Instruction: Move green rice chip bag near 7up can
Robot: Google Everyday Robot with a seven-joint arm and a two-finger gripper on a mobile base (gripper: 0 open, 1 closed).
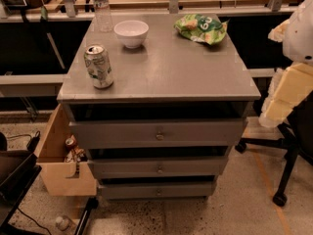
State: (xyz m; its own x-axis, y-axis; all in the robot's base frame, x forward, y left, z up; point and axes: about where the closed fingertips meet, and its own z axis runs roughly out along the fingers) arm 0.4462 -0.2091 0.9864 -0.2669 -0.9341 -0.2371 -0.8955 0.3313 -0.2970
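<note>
The green rice chip bag (201, 28) lies crinkled at the far right corner of the grey cabinet top (166, 72). The 7up can (99, 66) stands upright near the front left corner, silver-white with green markings and slightly dented. The bag and the can are far apart, on opposite sides of the top. My gripper (286, 94) hangs as a white and cream shape at the right edge of the view, beside the cabinet and above the level of the bag, touching nothing.
A white bowl (131, 33) stands at the back between can and bag. A clear water bottle (101, 9) stands at the back left corner. A cardboard box (61, 160) with cans sits at the cabinet's left. A chair base (283, 170) is at the right.
</note>
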